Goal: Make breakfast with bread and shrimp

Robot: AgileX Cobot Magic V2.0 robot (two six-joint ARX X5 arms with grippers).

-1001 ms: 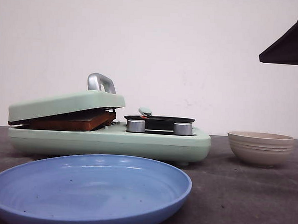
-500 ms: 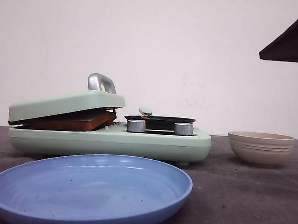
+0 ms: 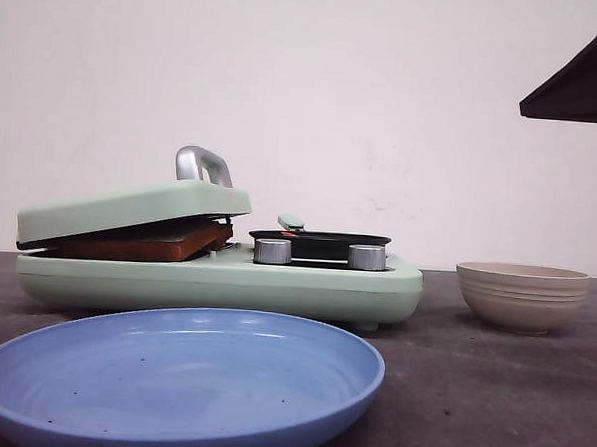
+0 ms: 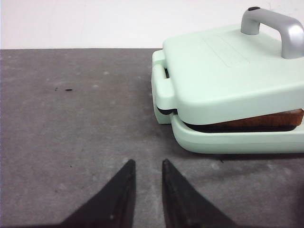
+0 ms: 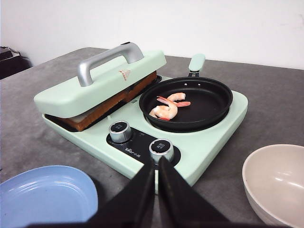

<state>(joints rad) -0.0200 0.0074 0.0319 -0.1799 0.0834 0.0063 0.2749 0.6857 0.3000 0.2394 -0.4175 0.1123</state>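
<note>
Two shrimp (image 5: 167,107) lie in black pan (image 5: 186,103); bread (image 5: 114,105) pressed under mint lid (image 5: 99,82). My left gripper (image 4: 145,171) slightly parted, empty; right gripper (image 5: 156,172) closed, empty.

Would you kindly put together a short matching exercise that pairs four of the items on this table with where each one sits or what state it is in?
Things:
1. bread
2. shrimp
3. blue plate
4. beige bowl

Places or states:
A. lying in the black pan
B. empty, nearest the front camera
C. pressed under the tilted green lid
D. empty, on the table to the right of the breakfast maker

Pairs: 1-C, 2-A, 3-B, 4-D
</note>
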